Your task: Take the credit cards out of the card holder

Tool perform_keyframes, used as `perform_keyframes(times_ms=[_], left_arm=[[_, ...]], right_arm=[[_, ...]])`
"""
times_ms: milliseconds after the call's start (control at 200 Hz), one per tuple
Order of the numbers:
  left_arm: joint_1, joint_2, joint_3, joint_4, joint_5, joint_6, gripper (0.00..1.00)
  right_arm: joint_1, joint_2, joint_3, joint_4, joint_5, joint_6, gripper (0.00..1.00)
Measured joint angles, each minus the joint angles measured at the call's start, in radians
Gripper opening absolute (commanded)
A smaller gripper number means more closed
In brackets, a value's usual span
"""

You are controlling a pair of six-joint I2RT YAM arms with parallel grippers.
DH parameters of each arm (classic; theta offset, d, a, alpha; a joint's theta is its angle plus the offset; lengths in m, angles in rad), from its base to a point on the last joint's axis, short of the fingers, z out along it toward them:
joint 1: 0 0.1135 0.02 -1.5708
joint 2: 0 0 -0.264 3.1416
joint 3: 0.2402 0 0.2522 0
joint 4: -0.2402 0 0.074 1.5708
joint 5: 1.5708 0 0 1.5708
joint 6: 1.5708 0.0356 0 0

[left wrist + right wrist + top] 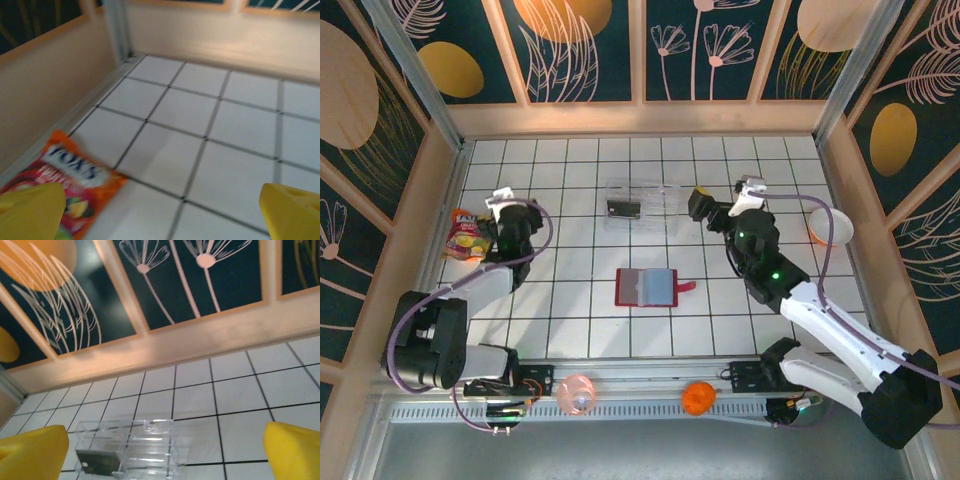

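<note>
Right gripper [696,205] hangs wide open and empty, just right of the clear tray [665,195], where 1 dark credit card [623,208] lies. Left gripper [498,202], also open and empty, sits far left near a snack packet [467,235]. The card holder [646,287] lies open mid-table, nearer than the tray. I cannot tell whether cards remain inside. My advice is to pin its red cover with 1 gripper and draw from a pocket edge with the other.
</note>
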Motion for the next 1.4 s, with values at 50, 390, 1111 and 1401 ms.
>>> perform_keyframes(times_ms=[50,390,1111,1401], left_arm=[[0.023,0.010,-0.032,0.044,0.000,0.016,0.99],[0.074,0.156,-0.070,0.357,0.169,0.088,0.99],[0.093,0.174,-0.255,0.708,0.233,0.103,0.99],[0.093,0.174,-0.255,0.710,0.233,0.103,0.99]], right_arm=[[-0.005,-0.023,-0.017,0.005,0.004,-0.017,0.99],[-0.016,-0.088,-0.117,0.098,-0.025,-0.182,0.99],[-0.465,0.062,-0.353,0.447,-0.122,-0.243,0.99],[-0.517,0.500,-0.376,0.714,-0.172,-0.306,0.99]])
